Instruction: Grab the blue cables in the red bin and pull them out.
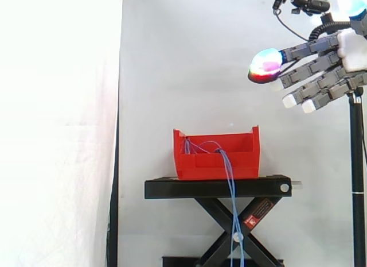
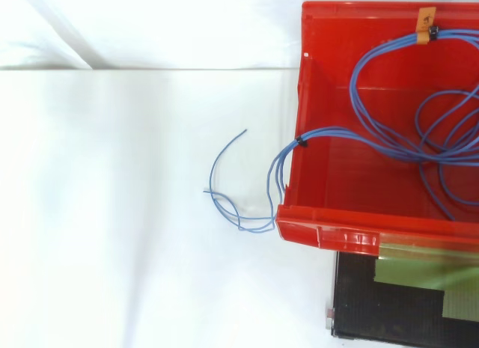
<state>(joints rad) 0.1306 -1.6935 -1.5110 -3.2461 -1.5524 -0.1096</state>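
A white curtain (image 1: 57, 129) fills the left side. In the top view, the loose ends of the blue cables (image 2: 239, 213) curl on the white surface just left of the red bin (image 2: 329, 232). From there 1 tied bundle climbs over the bin's left wall and fans into wide loops on the bin floor, running off toward the right. An orange tag (image 2: 426, 35) binds the strands at the far wall.

In the side view the red bin (image 1: 241, 163) sits on the black stand (image 1: 183, 188). The blue cables (image 1: 231, 186) rise in low arcs above the bin's open front, then drape down past the stand's edge, so that stretch runs close to vertical.

The hand (image 1: 319, 65) hangs at the upper right, well apart from the bin. Its fingers are stretched out loosely with the tips pointing left, and they hold nothing.

The cables lie down and to the left of the fingertips, so the reach probably has to drop and travel left. The arcs near the rim, which run roughly level, look like the easiest place to close around.
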